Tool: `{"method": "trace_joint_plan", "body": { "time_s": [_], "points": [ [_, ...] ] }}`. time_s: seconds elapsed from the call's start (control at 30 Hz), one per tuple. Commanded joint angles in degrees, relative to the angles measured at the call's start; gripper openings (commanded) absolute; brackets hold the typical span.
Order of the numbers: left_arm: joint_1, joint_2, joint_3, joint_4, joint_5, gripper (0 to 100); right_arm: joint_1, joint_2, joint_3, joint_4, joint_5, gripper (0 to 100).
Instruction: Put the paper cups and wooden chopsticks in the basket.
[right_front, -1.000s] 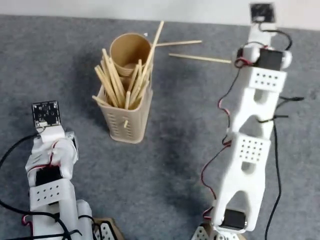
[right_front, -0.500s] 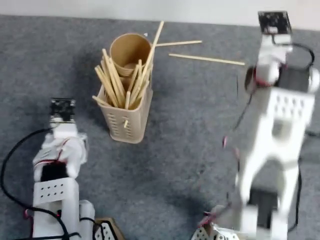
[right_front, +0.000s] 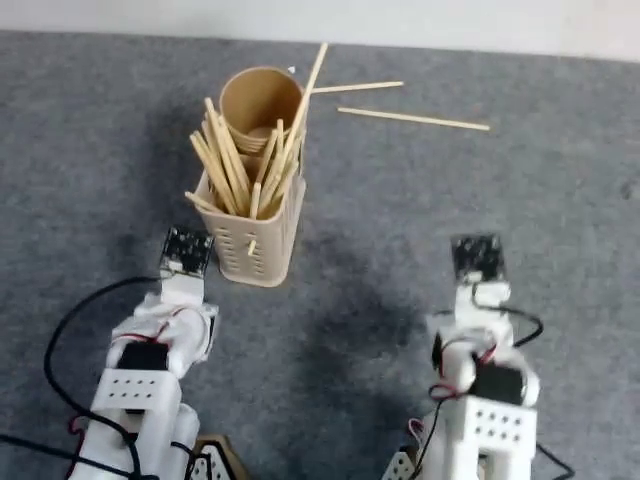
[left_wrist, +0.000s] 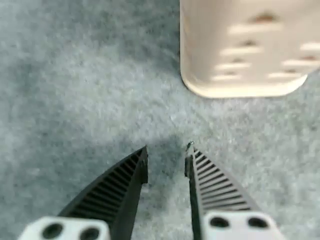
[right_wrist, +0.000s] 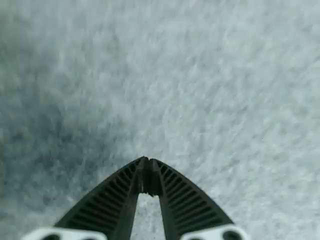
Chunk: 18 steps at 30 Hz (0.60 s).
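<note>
Fuzzy grey carpet (right_front: 400, 220) underlying all. Perforated beige plastic basket (right_front: 255, 240) standing upright, holding brown paper cup (right_front: 258, 100) and slim wooden chopsticks (right_front: 225, 165). Two loose chopsticks (right_front: 413, 119) lying beyond basket. Left gripper (left_wrist: 166, 160) hovering near basket's base, parted, empty. Right gripper (right_wrist: 149, 164), well apart from basket, pinching closed on nothing.

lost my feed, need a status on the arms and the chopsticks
Left gripper open, empty, beside basket. Right gripper shut, empty, over carpet. Two chopsticks loose beyond basket. Nothing in the way.
</note>
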Motion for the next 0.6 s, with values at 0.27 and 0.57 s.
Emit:
{"method": "trace_joint_plan", "body": {
  "time_s": [0.27, 0.57],
  "points": [
    [0.40, -0.31, 1.98, -5.54, -0.53, 15, 0.75, -27.82, 14.11, 6.90, 0.62, 0.5],
    [0.40, -0.31, 1.98, -5.54, -0.53, 15, 0.75, -26.33, 19.12, 7.87, 0.62, 0.5]
  ]
}}
